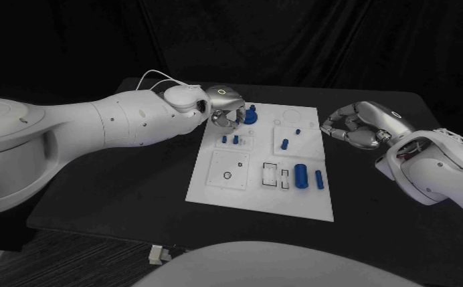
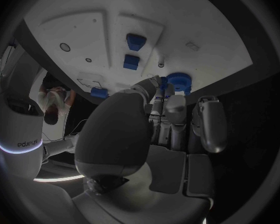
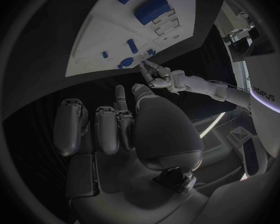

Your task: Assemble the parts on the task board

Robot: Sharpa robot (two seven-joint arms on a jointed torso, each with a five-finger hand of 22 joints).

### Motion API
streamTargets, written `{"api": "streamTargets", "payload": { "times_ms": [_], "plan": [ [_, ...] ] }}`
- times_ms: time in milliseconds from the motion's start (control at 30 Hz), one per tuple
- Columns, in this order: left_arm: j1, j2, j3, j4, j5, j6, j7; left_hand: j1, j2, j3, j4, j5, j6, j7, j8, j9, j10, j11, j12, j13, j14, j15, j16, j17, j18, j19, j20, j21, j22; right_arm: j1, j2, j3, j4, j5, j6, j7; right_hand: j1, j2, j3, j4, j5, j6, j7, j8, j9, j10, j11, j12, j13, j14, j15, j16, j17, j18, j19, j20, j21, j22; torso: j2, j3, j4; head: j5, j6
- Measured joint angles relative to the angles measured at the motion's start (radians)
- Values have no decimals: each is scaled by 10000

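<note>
Reaching over task board (image 1: 217, 186) far corner, left hand (image 1: 226, 110) fingers touch, maybe pinch, small blue part beside blue gear; we cannot confirm grip. Right hand (image 1: 355, 126) curled empty beside board, over worktop (image 1: 116, 186).

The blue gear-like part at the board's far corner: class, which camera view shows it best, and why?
The left wrist view: the blue gear-like part is close, its toothed rim visible beside the left hand fingertips. In the head view that hand partly hides it; the right wrist view shows a small blue shape.
</note>
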Motion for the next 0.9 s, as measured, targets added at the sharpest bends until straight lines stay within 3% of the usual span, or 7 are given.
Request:
{"api": "streamTargets", "payload": {
  "times_ms": [300, 333, 900],
  "plan": [
    [-140, 22, 0, -62, 12, 181, 18, 0, 0, 0, 0, -4, -1, 0, 0, 0, 4, 1, 0, 0, -1, 0, -6, -8, 0, -2, 1, -1, 0, -2, -4, 0, -2, 3, 40, -19, 0, 0, 0, 0, 0, 0, 0, 0, 0, 0, 0, 0, 0, 0, 0, 0, 0, 1, 0, 0, 0, 0, 5, -7, 1, -7, 0],
    [-146, 22, 0, -64, 13, 192, 18, 0, 0, 0, 0, -117, -2, 0, 0, 0, 4, 1, 0, 1, -1, 0, -7, -12, 0, -2, 1, -4, 0, -2, -4, 0, -2, 4, 44, -21, 0, 0, 0, 0, 0, 0, 0, 0, 0, 0, 0, 0, 0, 0, 0, 0, 0, 1, 0, 0, 0, 0, 6, -9, 0, -5, 0],
    [-175, -30, 2, -56, 23, 294, 3, -1, 1, 0, 0, -116, 0, 0, -1, -1, 21, -15, 0, 2, -2, 0, -86, -85, 0, -35, 34, -77, 0, -4, -1, 0, -3, 9, 98, -60, 1, 1, 0, 0, 0, -45, 44, 0, 0, 0, 0, -1, 0, 0, 0, 0, -3, 0, 0, 0, 0, 0, -5, -4, -3, 12, 0]
  ]
}}
